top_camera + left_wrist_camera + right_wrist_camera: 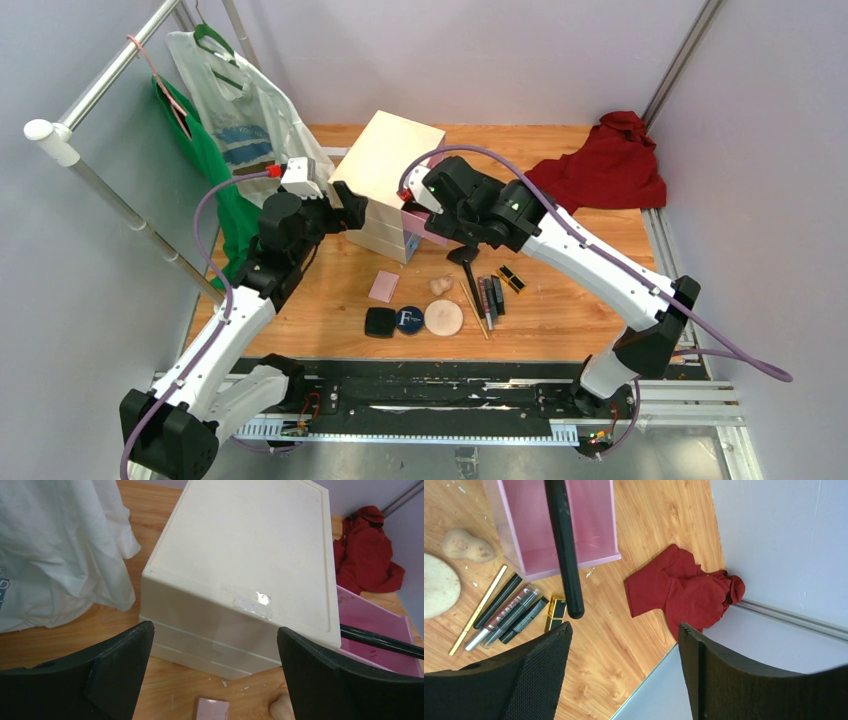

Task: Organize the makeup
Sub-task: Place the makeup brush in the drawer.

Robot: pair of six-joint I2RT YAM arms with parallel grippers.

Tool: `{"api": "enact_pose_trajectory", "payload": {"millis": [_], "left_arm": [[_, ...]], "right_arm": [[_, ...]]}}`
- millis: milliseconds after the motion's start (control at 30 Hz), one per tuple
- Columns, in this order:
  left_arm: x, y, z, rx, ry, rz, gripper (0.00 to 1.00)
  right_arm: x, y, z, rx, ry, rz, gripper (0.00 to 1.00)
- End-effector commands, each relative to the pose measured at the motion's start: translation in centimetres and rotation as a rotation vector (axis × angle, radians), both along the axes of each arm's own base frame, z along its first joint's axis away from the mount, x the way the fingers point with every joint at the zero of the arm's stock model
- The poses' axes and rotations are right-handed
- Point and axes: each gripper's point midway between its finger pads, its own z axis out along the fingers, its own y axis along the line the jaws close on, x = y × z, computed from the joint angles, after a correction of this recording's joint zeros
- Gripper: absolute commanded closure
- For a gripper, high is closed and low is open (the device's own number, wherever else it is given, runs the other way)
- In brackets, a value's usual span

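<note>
Cream plastic fills the space ahead of the left gripper [215, 630]: the cream chest [240, 555] stands just beyond its fingertips. The jaws are spread wide, with nothing held between them. Well below them, on the wooden table [185, 685], lies the pink square [212, 710]. A white plastic bag [55, 555] hangs off to the outer side of this gripper. The right gripper [624, 630] is also wide open and empty, with bare wood and a red cloth [684, 592] showing between and beyond its fingers. Ahead of it sits the pulled-out pink drawer [594, 525], and the black brush [564, 555] runs across that drawer. The brush's rounded end stops just ahead of one fingertip, outside the gap between the two fingers; whether it touches that finger cannot be told. Right by that end lies the black-gold lipstick [555, 611], and further out on the same side lie the pencils [499, 612], side by side. Beyond them are the beige sponge [466, 545] and the edge of the beige round puff [439, 585]. From above, the rest of the makeup lies on the table on the near side of both grippers, towards the arm bases — the black square compact [379, 322], the round navy compact [409, 319] touching it, and the puff just beside that.
</note>
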Motion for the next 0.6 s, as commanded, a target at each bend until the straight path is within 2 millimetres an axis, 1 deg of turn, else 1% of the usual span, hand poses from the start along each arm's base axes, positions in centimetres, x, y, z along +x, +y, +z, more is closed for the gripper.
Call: {"api": "enact_pose_trajectory", "payload": {"millis": [0,300,433,567], "left_arm": [[0.1,0.1,0.8,-0.006,-0.027,0.006,0.02],[0.0,0.2,1.2,-0.003,-0.037,0.009,0.02],[-0.2,0.4,1.5,-0.002,-0.043,0.012,0.02],[-0.4,0.6,1.7,0.005,-0.047,0.019,0.02]], "right_arm": [[1.4,-1.2,0.9,0.022,-0.052,-0.073,0.23],[2.0,-2.1,0.9,0.065,-0.091,-0.188,0.21],[2.5,-2.8,0.2,0.091,-0.128,-0.304,0.21],[2.4,-4.1,-0.1,0.124,-0.182,-0.423,0.22]]}}
